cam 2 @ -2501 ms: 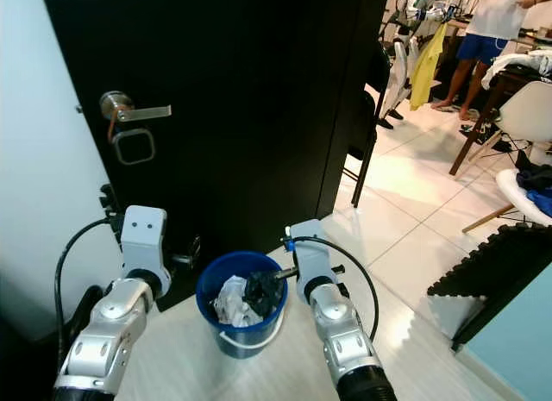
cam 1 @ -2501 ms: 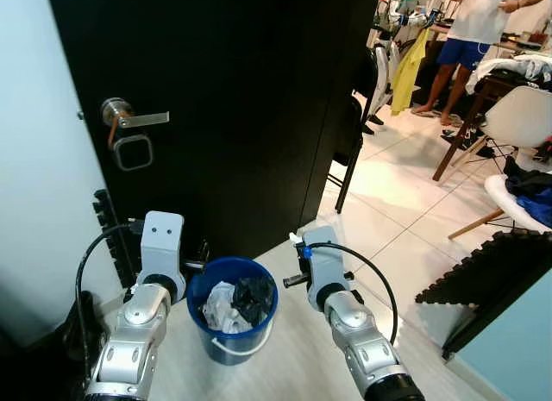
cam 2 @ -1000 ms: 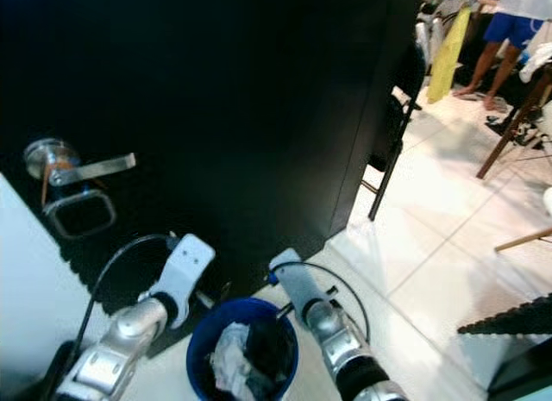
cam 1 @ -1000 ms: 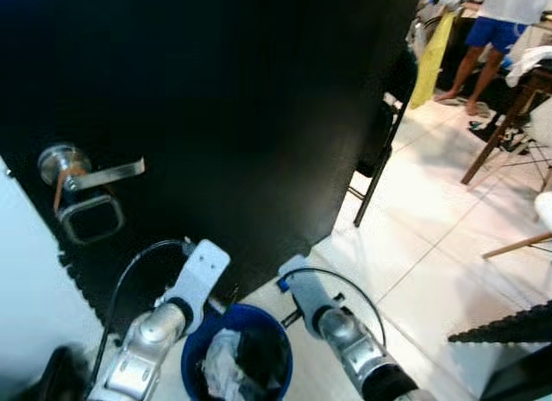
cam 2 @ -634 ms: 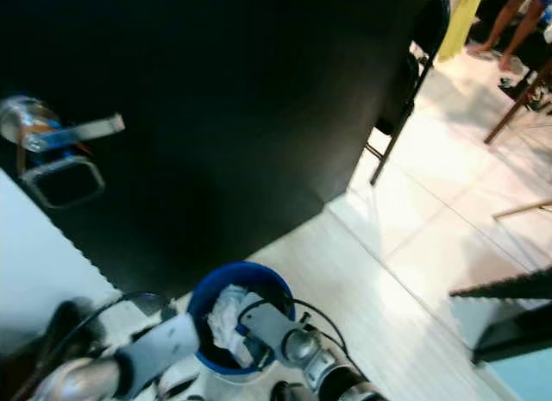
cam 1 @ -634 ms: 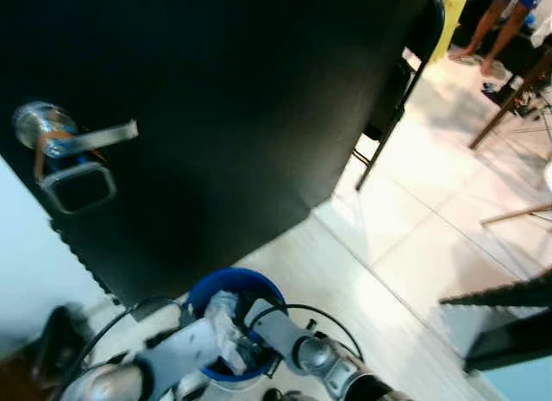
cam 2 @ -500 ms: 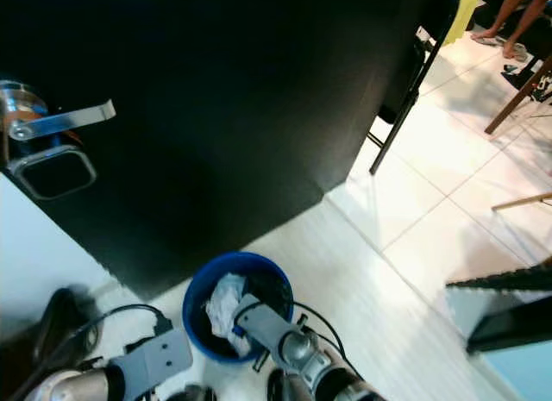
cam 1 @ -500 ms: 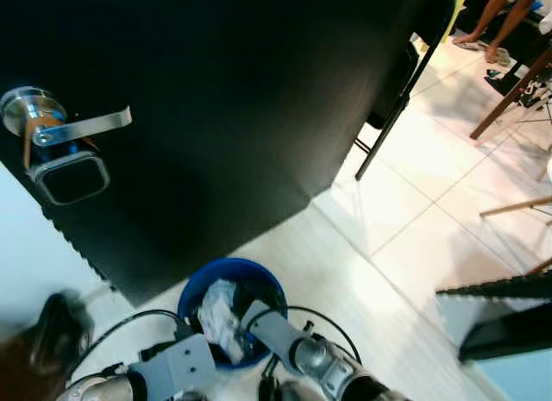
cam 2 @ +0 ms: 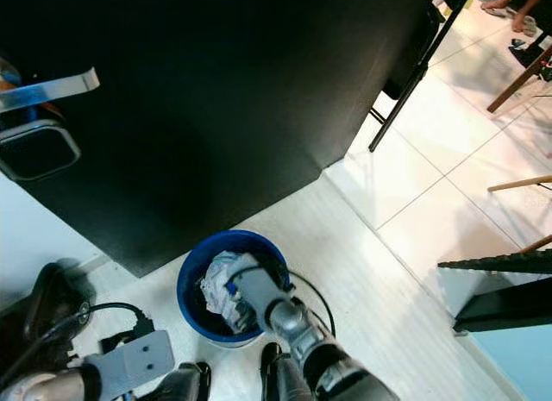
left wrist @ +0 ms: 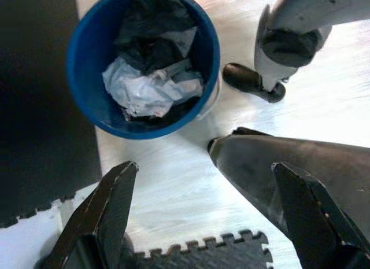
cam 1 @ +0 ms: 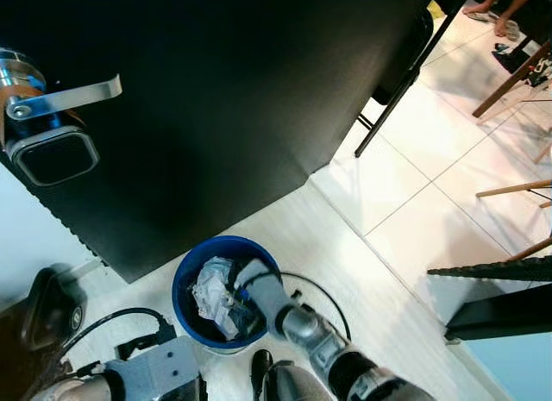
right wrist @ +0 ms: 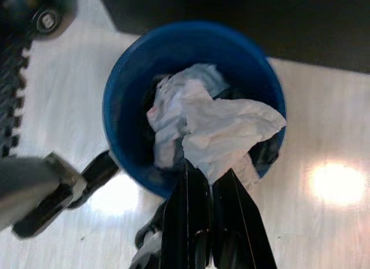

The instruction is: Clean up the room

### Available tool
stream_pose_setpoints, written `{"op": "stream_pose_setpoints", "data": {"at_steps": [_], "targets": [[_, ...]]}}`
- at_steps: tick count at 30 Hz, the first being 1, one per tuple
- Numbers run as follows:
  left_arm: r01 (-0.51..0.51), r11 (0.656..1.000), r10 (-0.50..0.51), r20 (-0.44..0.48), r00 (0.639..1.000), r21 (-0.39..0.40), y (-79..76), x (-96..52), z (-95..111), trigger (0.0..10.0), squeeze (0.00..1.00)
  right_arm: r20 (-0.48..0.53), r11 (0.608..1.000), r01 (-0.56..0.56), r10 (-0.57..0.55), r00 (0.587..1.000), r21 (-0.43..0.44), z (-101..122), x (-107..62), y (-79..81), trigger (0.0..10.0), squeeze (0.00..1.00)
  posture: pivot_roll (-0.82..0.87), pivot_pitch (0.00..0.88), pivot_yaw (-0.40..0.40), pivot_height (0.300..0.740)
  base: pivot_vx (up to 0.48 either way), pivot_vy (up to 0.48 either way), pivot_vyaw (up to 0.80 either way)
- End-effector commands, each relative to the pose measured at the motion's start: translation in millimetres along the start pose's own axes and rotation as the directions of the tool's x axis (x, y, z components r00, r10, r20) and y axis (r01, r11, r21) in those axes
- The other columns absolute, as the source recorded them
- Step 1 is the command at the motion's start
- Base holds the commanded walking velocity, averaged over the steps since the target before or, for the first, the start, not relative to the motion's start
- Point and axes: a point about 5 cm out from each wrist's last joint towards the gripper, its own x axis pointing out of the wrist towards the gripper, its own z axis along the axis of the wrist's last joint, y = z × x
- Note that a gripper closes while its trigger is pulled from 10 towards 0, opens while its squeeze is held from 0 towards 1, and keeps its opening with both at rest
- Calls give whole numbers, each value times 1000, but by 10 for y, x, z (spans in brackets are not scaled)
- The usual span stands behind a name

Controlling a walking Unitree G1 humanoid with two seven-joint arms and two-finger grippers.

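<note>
Head views: round blue plastic bucket (cam 1: 191, 280) on pale floor by black door (cam 1: 224, 90), already stuffed with crumpled white paper (cam 1: 211, 293); looks late in cleanup. Right wrist: right gripper (right wrist: 207, 191) pinched together over bucket, at paper edge. Left wrist: left gripper (left wrist: 208, 182) spread wide, beside bucket.

Blue bucket (cam 1: 185, 280), bright and solid, down on a pale whitish floor (cam 1: 405, 220) with thin grey tile lines. Inside it, crumpled white paper (right wrist: 225, 130) with a small red-pink spot, lying over black trash (left wrist: 144, 26). At twelve o'clock from the bucket, a flat black door (cam 1: 241, 82) with a shiny silver handle (cam 1: 52, 90) and an orange-brown band at its base. Silver right arm (cam 1: 302, 328) with a black cable. Black foam mat (cam 1: 496, 270) with a toothed edge at three o'clock. Pale blue-white wall (cam 1: 26, 237) at nine o'clock.
</note>
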Motion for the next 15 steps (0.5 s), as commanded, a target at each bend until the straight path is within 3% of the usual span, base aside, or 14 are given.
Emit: {"op": "stream_pose_setpoints", "data": {"at_steps": [1, 2, 3, 7, 8, 10, 11, 15], "targets": [[44, 999, -44, -25, 999, 7, -94, -15, -59, 10000, 0, -30, 998, -43, 45, 999, 52, -89, 5, 159, 10000, 114, 136, 392, -175, 740, 0, 0, 0], [42, 999, -42, -26, 999, 6, -85, -15, -57, 10000, 0, -30, 997, -49, 50, 998, 58, -91, 5, 164, 10000, 765, 136, 392, -175, 740, 0, 0, 0], [39, 999, -39, -26, 999, 5, -74, -15, -56, 10000, 0, -32, 997, -53, 55, 998, 63, -96, 5, 170, 10000, 1000, 140, 386, -168, 740, 0, 0, 0], [34, 999, -34, -26, 999, 6, -52, -8, -53, 10000, 0, -36, 996, -54, 57, 998, 66, -104, 4, 173, 10000, 1000, 139, 381, -164, 740, 0, 0, 0], [31, 999, -31, -23, 999, 9, -33, 6, -48, 10000, 0, -40, 996, -55, 58, 997, 76, -111, 4, 172, 10000, 906, 140, 376, -160, 740, 0, 0, 0], [31, 999, -31, -23, 999, 9, -33, 6, -48, 10000, 0, -40, 996, -55, 58, 997, 76, -111, 4, 172, 10000, 906, 140, 376, -160, 740, 0, 0, 0], [28, 1000, -28, -20, 999, 14, -11, 29, -42, 10000, 0, -41, 994, -58, 62, 997, 95, -117, 2, 168, 10000, 0, 140, 370, -157, 740, 0, 0, 0], [1, 1000, -1, 5, 1000, 8, 71, 140, 8, 10000, 0, -30, 986, -34, 40, 999, 161, -129, -14, 69, 10000, 0, 130, 310, -147, 740, 0, 0, 0]]}}
